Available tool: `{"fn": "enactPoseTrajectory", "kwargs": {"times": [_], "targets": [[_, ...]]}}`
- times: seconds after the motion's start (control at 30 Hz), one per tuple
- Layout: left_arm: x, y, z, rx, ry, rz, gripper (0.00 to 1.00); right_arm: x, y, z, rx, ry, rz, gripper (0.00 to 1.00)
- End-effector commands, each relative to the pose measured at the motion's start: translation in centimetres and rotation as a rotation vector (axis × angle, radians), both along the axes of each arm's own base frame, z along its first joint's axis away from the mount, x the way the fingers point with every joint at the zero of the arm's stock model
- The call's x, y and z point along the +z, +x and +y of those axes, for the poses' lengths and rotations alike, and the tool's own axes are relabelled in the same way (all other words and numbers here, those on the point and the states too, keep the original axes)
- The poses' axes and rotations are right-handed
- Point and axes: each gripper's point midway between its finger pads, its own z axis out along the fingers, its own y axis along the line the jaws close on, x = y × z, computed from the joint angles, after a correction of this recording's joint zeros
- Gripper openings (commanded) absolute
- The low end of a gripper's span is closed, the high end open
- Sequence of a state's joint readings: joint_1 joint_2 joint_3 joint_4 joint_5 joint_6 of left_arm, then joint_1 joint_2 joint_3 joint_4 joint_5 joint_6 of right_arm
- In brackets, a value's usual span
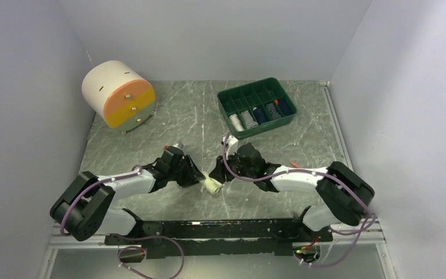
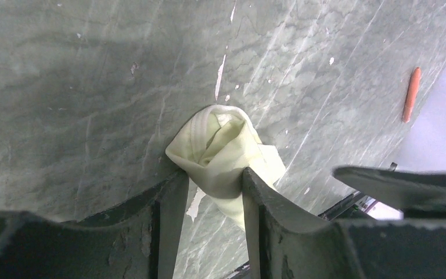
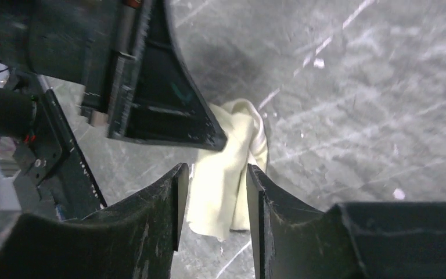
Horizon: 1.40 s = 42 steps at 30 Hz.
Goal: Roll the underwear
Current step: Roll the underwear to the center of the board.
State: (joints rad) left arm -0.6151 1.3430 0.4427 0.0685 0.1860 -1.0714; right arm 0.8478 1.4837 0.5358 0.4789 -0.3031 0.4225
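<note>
Top view: the cream-white cloth underwear (image 1: 212, 185) lies bunched on the grey marbled table (image 1: 180, 116), near its front middle. It sits between the left gripper (image 1: 202, 181) and the right gripper (image 1: 219, 175), both right at it.

Left wrist view: the bundle sits between my fingers (image 2: 171, 203), and both pads crease it, a pinch on the rolled end.

Right wrist view: the cloth shows in the gap between parted fingers (image 3: 261, 197); I cannot tell whether they press it.

I judge it light, limp and quick to unroll, so I'd grip across the roll's whole thickness, never one loose layer.
</note>
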Motion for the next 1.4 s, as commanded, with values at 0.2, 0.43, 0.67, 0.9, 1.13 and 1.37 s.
{"fn": "enactPoseTrajectory", "kwargs": {"times": [0.2,0.43,0.67,0.9,1.13,1.37], "targets": [[-3.8,-2.8,3.3,0.012,0.184,0.116,0.47,1.4,-0.3,0.9,-0.087,-0.390,-0.389,0.42],[-4.0,-3.2,3.3,0.009,0.170,0.123,0.47,-1.2,-1.5,1.0,-0.110,-0.568,-0.474,0.42],[-3.6,-3.1,3.0,0.001,0.161,0.120,0.51,-3.1,-2.4,1.5,-0.076,-0.499,-0.413,0.13],[-0.5,-1.6,0.8,-0.040,0.022,-0.007,0.69,-4.4,-4.6,1.4,0.091,-0.130,-0.042,0.09],[0.7,-0.1,-0.6,-0.067,0.001,-0.046,0.70,-4.3,-4.8,0.4,0.163,0.077,0.150,0.10],[-0.8,0.9,0.1,-0.065,0.126,-0.007,0.63,-4.3,-3.6,0.4,0.148,0.098,0.208,0.14]]}}
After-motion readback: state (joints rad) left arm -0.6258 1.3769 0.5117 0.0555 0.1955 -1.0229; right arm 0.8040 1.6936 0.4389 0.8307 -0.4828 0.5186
